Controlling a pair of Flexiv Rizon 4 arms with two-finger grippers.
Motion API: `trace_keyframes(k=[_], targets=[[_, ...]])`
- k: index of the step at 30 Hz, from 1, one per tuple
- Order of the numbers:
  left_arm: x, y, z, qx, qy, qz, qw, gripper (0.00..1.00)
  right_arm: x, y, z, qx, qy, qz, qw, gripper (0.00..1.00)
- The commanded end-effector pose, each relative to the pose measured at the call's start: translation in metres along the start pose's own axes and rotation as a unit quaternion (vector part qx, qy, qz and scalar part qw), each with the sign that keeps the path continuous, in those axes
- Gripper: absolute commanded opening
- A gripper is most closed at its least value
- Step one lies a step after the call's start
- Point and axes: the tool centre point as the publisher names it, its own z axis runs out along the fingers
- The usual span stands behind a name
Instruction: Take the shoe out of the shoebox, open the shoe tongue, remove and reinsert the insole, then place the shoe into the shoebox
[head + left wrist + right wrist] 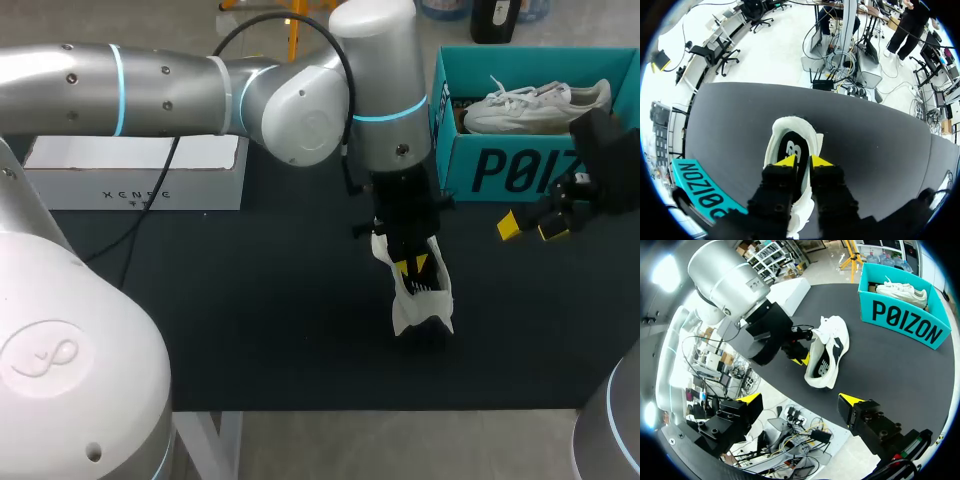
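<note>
Shoe (pixel 422 303) is out of the shoebox (pixel 520 170), on the table (pixel 250 320) in front of it, well apart from it. It stands upright on its sole, opening toward our left gripper (pixel 803 161). That gripper is still above the opening, right over the dark insole (pixel 789 145). It is not yet clamped on the insole. Our right gripper (pixel 530 228) hangs near the shoebox front, jaws wide apart, holding nothing and touching nothing. We judge we're at the insole step, with the shoe otherwise unrestrained.

Main risk is that nothing pins the shoe. If we pull the insole with the left arm alone, the whole shoe likely lifts or drags instead of releasing it. A partial pinch could also let the insole slip halfway and fold inside the toe. Standing free makes it worse, since any side load can roll the shoe or skid it toward the table's front edge. Bringing the right arm in to hold it risks a clash with the left wrist, which is close above the shoe. For later, a second shoe (pixel 535 105) sits in the shoebox, so the return slot looks tight, and a skewed drop could hang on the rim. A white box (pixel 140 170) at far left is out of play.
</note>
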Motion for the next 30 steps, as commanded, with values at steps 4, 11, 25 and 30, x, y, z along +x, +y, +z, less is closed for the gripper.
trace_keyframes(k=[4, 11, 25, 30], targets=[[-0.015, 0.006, 0.028, 0.005, 0.044, 0.006, 0.999, 0.0, 0.0, 0.0, 0.001, 0.0, -0.001, 0.001, 1.0, 1.0], [-0.016, 0.011, 0.06, -0.002, 0.051, 0.002, 0.999, 0.0, 0.0, 0.0, 0.001, 0.0, -0.001, 0.001, 1.0, 1.0], [-0.013, 0.02, 0.093, -0.045, 0.016, 0.003, 0.999, 0.0, 0.0, 0.0, 0.001, 0.0, -0.001, 0.001, 1.0, 1.0], [-0.012, 0.02, 0.081, -0.058, 0.006, 0.006, 0.998, 0.0, 0.0, 0.0, 0.001, 0.0, -0.001, 0.001, 1.0, 1.0]])
